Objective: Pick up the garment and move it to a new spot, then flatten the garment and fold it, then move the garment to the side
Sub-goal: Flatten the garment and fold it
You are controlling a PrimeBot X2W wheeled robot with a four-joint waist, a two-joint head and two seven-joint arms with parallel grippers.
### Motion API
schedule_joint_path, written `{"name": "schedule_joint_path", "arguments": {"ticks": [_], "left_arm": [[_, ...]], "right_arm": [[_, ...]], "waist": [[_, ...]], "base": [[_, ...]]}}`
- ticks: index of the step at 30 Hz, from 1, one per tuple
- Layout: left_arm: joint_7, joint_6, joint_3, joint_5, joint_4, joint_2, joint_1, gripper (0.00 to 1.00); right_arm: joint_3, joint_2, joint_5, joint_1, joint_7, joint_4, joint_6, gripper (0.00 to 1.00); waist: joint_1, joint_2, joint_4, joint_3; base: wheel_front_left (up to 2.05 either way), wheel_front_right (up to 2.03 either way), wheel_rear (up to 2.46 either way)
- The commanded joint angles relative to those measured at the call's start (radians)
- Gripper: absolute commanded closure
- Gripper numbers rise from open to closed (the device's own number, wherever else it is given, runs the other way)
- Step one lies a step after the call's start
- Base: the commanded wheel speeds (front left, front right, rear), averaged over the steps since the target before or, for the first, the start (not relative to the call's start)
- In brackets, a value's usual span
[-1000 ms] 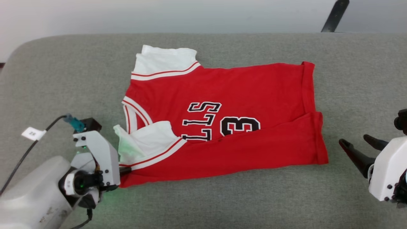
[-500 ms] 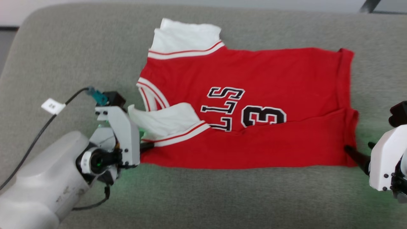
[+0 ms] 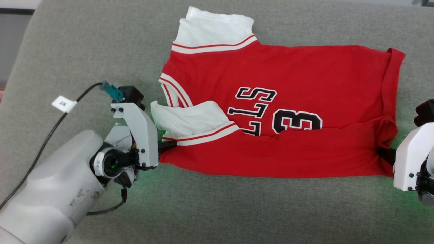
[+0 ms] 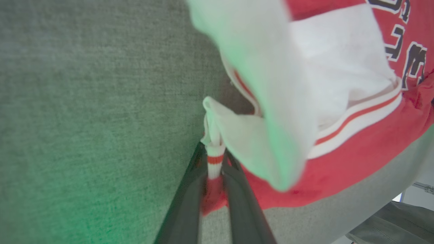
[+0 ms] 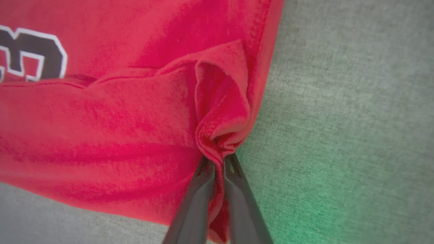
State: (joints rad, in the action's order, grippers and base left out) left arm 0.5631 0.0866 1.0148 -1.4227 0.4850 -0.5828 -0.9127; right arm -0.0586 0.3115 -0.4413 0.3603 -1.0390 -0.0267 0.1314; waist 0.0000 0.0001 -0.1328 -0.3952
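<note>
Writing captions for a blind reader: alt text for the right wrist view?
The right gripper is shut on a bunched corner of the red garment, which lies on a grey fabric surface. A black, white-outlined numeral shows at upper left.

Left claw [image 3: 168, 146] and right claw [image 3: 385, 153] low, opposite, 2 fingers [image 5: 195, 206] of each tight together.

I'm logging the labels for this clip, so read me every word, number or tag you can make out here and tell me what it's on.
"LLS": black letters lying sideways on the red shirt; the start of the word is hidden under a fold.
"3": black number next to them on the shirt, its edge cut off by the same fold.
White tag on the cable: starts with "2"; the second character is too small to read.
</note>
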Motion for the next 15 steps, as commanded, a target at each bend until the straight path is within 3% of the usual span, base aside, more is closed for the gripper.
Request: {"name": "schedule_joint_path", "arguments": {"ticks": [1,9,15], "left_arm": [[-0.004,0.015,0.016,0.01,0.048,-0.005,0.033,0.91],[0.054,0.031,0.024,-0.018,0.042,-0.037,0.067,0.96],[0.099,0.075,0.028,-0.035,-0.031,-0.079,0.084,0.97]], "right_arm": [[0.021,-0.009,-0.01,-0.034,-0.02,-0.058,-0.002,1.0],[0.022,0.022,-0.041,-0.048,-0.039,-0.031,-0.002,1.0],[0.024,0.049,-0.076,-0.089,-0.07,0.033,-0.002,1.0]], "waist": [[0.0,-0.0001,0.006,0.012],[0.0,-0.0001,0.019,0.087],[0.0,-0.0001,0.018,0.155]], "base": [[0.0,0.0,0.0],[0.0,0.0,0.0],[0.0,0.0,0.0]]}}
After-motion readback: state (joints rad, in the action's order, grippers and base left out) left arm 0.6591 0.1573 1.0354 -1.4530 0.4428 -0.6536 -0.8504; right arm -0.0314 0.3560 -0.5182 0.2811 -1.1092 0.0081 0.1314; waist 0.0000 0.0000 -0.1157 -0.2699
